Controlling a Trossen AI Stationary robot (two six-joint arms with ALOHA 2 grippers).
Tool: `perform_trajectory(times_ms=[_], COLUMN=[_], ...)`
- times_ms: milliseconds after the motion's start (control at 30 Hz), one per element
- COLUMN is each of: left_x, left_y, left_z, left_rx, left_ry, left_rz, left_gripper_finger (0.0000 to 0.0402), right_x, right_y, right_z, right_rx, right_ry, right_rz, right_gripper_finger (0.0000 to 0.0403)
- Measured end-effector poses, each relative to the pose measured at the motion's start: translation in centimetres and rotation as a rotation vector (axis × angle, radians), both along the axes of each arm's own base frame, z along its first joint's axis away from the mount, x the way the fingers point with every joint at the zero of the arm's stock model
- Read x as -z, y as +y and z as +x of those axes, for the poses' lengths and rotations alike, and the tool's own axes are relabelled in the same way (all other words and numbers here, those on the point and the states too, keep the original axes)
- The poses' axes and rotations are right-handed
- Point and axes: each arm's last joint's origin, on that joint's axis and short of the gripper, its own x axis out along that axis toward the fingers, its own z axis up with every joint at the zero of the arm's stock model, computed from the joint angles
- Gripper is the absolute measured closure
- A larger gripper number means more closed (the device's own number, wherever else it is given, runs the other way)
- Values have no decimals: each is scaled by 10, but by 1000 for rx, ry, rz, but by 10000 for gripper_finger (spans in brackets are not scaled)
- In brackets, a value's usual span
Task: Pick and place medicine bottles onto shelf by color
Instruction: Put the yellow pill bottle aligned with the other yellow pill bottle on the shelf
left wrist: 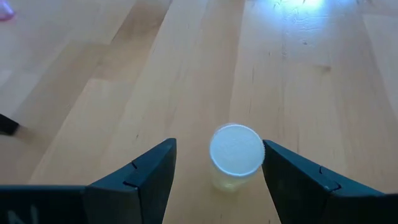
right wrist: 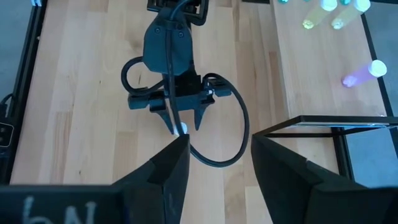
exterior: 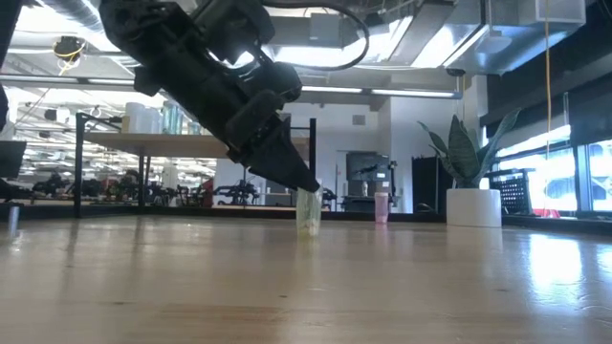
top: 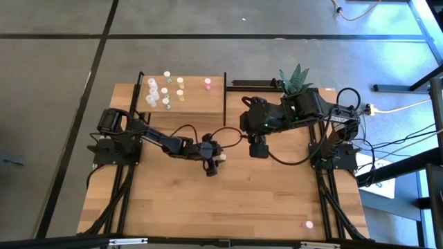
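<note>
A tiny medicine bottle with a white cap and a pale yellowish body stands upright on the tabletop near its middle. My left gripper slants down over it, open, with one finger on each side of the bottle. My right gripper hangs open high above the table, right of the bottle, holding nothing. Several more bottles stand on the light-wood shelf at the far left, a pink one apart from the rest. My left gripper has one finger standing right beside the bottle's white cap; whether it touches the cap I cannot tell. The other finger is clearly apart from the bottle.
A lone pink bottle stands near the table's front right corner. A white plant pot with a green plant sits at the far right. Black posts frame the shelf. Bare wood lies in front of the left gripper.
</note>
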Motion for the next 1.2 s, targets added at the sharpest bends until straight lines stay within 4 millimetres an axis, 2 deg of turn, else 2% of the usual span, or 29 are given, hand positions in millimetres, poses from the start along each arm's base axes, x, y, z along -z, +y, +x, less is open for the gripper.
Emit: perform_trajectory(times_ms=[400, 1200], left_x=[0, 1], left_y=[0, -2], left_z=[0, -1], left_rx=[5, 16], left_ry=[2, 11], left_rz=[0, -1], left_gripper_finger=[194, 285], right_x=[0, 0], right_y=[0, 0], right_z=[0, 0], right_rx=[-14, -16], right_ry=[-1, 0], right_rz=[-11, -13], right_gripper_finger=[230, 230])
